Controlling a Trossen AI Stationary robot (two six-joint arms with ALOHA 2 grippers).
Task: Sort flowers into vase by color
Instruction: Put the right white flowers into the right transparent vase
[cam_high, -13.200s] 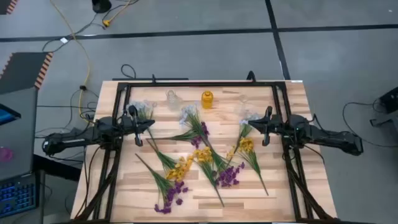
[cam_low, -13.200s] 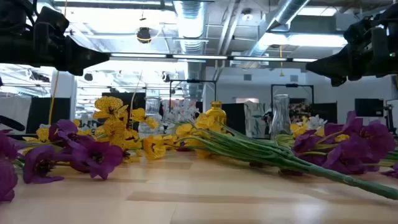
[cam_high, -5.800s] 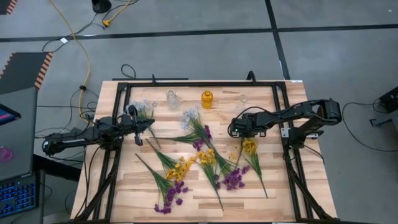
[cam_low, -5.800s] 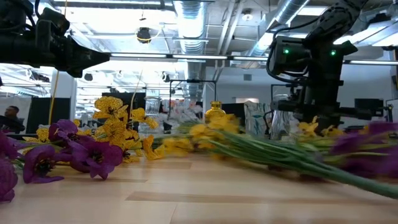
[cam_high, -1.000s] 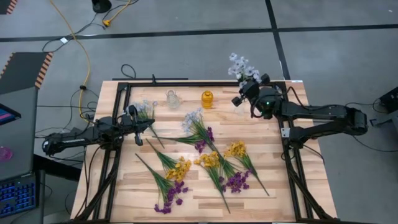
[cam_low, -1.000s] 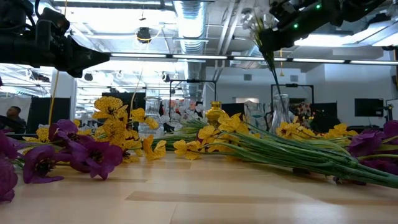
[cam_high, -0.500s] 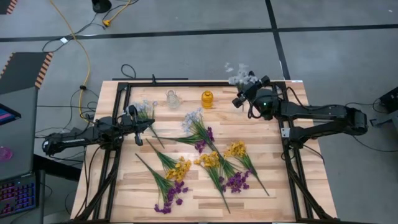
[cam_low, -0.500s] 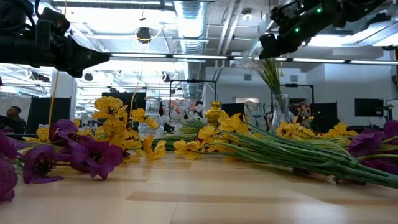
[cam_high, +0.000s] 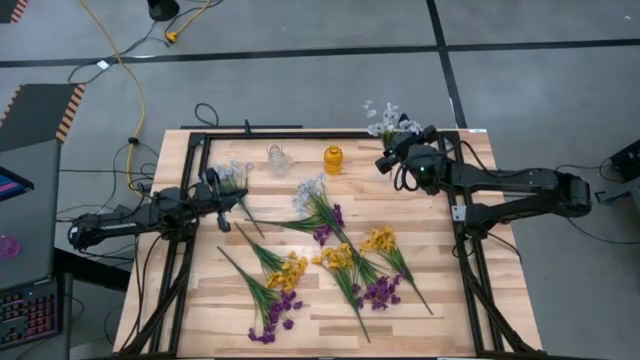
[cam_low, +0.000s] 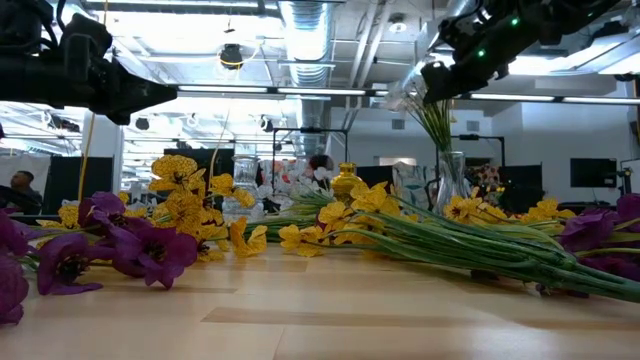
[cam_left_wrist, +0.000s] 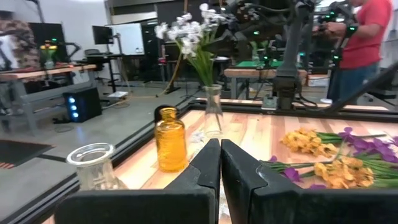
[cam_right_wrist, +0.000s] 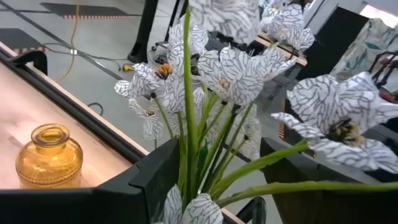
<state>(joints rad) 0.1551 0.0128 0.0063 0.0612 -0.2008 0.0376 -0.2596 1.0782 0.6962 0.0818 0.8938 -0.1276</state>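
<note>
My right gripper (cam_high: 385, 160) hovered at the table's far edge with its fingers spread, around but not clamping the stems of the pale bluish-white sprig (cam_high: 386, 121). That sprig stood upright in the tall clear glass vase (cam_left_wrist: 213, 111), its veined white blossoms (cam_right_wrist: 239, 65) filling the right wrist view. My left gripper (cam_high: 222, 205) waited over the left side of the wooden table (cam_high: 440, 290), fingers pressed together on nothing. The amber glass bottle (cam_high: 333, 159) and a small clear glass jar (cam_high: 277, 157) stood along the far edge. Yellow and purple sprigs (cam_high: 335, 255) lay scattered mid-table.
</note>
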